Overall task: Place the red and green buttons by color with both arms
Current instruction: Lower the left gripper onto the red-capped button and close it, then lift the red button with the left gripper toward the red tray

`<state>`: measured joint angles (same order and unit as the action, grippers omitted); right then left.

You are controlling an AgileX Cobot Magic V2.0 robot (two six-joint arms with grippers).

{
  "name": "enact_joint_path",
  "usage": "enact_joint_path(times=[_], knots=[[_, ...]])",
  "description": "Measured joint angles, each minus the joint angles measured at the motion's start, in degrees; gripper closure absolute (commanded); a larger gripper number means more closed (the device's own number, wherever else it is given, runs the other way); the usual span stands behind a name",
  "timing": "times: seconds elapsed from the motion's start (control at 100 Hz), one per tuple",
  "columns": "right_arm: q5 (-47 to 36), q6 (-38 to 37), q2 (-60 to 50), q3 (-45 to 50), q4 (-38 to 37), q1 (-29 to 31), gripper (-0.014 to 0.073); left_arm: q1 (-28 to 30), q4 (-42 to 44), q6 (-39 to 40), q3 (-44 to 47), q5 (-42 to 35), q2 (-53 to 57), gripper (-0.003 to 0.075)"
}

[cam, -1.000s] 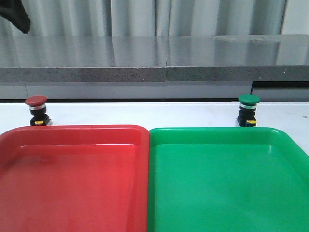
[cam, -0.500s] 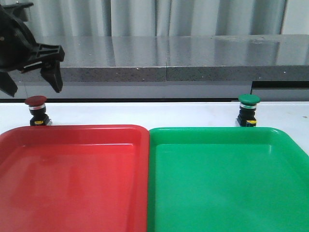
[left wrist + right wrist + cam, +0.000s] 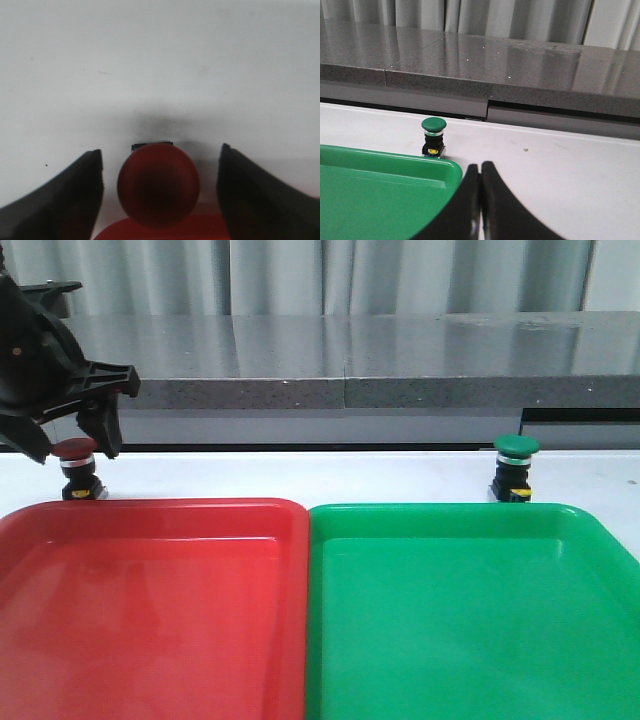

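Since the earlier frame, the left gripper [image 3: 72, 445] has come down from above the red button [image 3: 74, 449] and is now straddling its cap. Its fingers [image 3: 104, 430] are standing spread on either side of the cap; in the left wrist view the red button [image 3: 158, 186] is sitting between the two fingers [image 3: 65, 200] with a gap showing on each side, so no contact is visible. The button is standing upright on the white table [image 3: 300, 475], just behind the far left corner of the red tray [image 3: 150, 610].

The green button [image 3: 515, 468] is standing upright on the table just behind the far rim of the green tray [image 3: 470, 620], toward its right side. The right gripper [image 3: 480, 200] is showing only in the right wrist view, with its fingers pressed together and holding nothing, well apart from the green button [image 3: 433, 136].
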<state>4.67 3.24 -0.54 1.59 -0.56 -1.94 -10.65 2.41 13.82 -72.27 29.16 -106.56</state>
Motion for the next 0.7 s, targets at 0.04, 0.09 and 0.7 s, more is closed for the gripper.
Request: enact_joint_path(times=[0.04, 0.09, 0.7], knots=[[0.0, 0.0, 0.0, 0.0, 0.0, 0.0, 0.0694, 0.0, 0.0, 0.0, 0.0, 0.0, 0.0, 0.0491], [0.0, 0.0, 0.0, 0.0, 0.0, 0.0, 0.0694, 0.0, 0.0, 0.0, 0.0, 0.0, 0.0, 0.0547], [0.0, 0.0, 0.0, 0.0, 0.0, 0.0, 0.0694, -0.9, -2.4, 0.0, -0.5, 6.3, 10.2, 0.0624]])
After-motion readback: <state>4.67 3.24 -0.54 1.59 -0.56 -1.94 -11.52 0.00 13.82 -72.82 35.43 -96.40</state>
